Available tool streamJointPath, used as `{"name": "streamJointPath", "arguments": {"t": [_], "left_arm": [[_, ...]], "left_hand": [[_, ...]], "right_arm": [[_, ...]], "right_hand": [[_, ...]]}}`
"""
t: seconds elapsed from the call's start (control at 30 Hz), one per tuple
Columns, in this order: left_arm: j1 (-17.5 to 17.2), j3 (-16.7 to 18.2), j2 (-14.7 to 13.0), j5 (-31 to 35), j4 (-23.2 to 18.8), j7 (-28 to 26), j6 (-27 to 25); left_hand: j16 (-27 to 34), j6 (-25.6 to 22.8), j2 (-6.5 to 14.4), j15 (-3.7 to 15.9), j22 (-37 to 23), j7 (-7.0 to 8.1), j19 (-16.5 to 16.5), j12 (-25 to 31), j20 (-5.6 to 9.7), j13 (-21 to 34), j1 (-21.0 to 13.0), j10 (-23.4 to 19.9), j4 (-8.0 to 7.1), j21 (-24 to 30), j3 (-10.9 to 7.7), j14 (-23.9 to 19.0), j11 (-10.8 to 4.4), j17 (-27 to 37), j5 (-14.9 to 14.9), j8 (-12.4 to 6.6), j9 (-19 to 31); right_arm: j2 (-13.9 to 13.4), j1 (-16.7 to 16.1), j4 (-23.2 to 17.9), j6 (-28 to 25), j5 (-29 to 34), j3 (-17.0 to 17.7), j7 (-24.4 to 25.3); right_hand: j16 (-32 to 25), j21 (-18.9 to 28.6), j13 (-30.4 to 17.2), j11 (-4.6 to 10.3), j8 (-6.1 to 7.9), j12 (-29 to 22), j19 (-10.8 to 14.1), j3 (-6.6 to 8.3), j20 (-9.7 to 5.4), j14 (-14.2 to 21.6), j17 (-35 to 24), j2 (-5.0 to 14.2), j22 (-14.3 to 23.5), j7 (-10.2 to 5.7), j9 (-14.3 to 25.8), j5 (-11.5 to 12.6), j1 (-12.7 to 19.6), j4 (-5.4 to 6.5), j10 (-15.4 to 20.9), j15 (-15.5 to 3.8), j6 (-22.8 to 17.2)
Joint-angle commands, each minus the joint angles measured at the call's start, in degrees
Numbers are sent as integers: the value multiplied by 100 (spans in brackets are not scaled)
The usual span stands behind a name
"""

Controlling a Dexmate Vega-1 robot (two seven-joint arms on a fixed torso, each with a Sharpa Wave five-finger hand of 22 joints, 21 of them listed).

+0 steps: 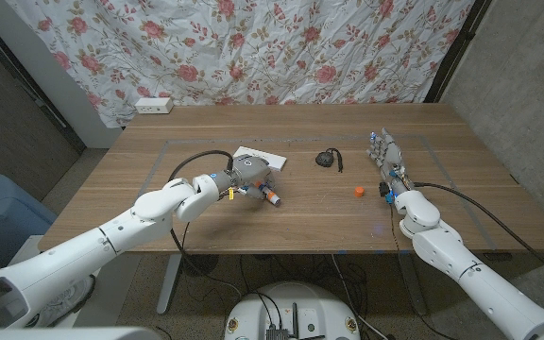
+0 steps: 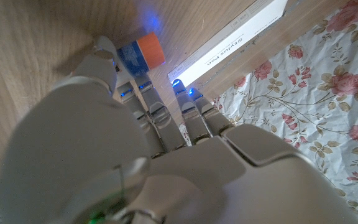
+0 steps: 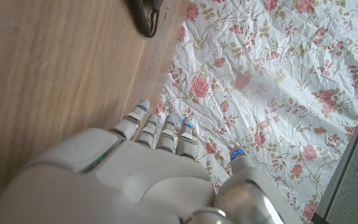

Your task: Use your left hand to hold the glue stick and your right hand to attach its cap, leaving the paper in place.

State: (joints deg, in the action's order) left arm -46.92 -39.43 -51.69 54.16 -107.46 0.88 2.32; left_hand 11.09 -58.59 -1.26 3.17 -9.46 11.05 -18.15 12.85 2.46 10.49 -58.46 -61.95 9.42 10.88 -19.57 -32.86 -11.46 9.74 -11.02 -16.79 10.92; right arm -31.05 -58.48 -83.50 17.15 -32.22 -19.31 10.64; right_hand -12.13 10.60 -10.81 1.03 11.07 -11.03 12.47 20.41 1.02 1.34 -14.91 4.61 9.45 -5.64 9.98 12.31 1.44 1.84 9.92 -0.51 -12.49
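The glue stick (image 1: pixel 270 196), blue with an orange end, lies on the table left of centre, also seen as the glue stick (image 2: pixel 143 51) in the left wrist view. My left hand (image 1: pixel 246 176) is right over its back end, with the thumb (image 2: pixel 104 53) on one side and the straight fingers (image 2: pixel 188 106) on the other, closed on it. The small orange cap (image 1: pixel 357 191) lies alone right of centre. My right hand (image 1: pixel 386 157) stands beyond the cap to the right, fingers stretched and apart, holding nothing. The white paper, a flat printed pack (image 1: pixel 262 156), lies just behind my left hand.
A black coiled object (image 1: pixel 327 158) sits between the white pack and my right hand. The flowered curtain (image 1: pixel 281 47) hangs behind the table's far edge. A white socket strip (image 1: pixel 153 106) lies at the far left corner.
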Motion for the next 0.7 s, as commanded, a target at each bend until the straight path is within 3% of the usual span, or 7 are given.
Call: {"name": "streamJointPath", "arguments": {"t": [0.03,0.47,0.7], "left_arm": [[91,116,-25,-17,-96,86,-35],[113,207,60,-72,-257,243,-243],[100,278,61,-139,-385,327,-368]], "left_hand": [[4,-519,64,884,-18,-69,-40,-2,101,68,-6,-639,-8,-8,11,-69,-146,16,-16,-37,13],[-16,-514,75,883,-19,-61,-7,-30,124,66,-6,-655,-4,-21,41,-65,-147,13,-15,-3,15],[-29,-520,80,877,-18,-53,45,-49,147,65,6,-657,-10,-36,62,-52,-146,10,-14,15,17]], "right_arm": [[-91,-19,-65,-19,-7,47,-29],[-469,-198,-459,-245,100,115,-49],[-594,-280,-481,-47,320,144,-51]], "right_hand": [[-41,24,-7,-4,-6,-22,11,5,30,13,5,189,26,-24,22,20,-15,12,50,0,-37],[-44,27,-8,0,-9,-23,18,23,23,21,19,199,26,-74,22,27,31,-10,57,-16,-48],[-55,29,-8,3,-15,-34,26,9,-15,60,33,142,25,-128,22,23,46,-36,89,-25,-45]]}}
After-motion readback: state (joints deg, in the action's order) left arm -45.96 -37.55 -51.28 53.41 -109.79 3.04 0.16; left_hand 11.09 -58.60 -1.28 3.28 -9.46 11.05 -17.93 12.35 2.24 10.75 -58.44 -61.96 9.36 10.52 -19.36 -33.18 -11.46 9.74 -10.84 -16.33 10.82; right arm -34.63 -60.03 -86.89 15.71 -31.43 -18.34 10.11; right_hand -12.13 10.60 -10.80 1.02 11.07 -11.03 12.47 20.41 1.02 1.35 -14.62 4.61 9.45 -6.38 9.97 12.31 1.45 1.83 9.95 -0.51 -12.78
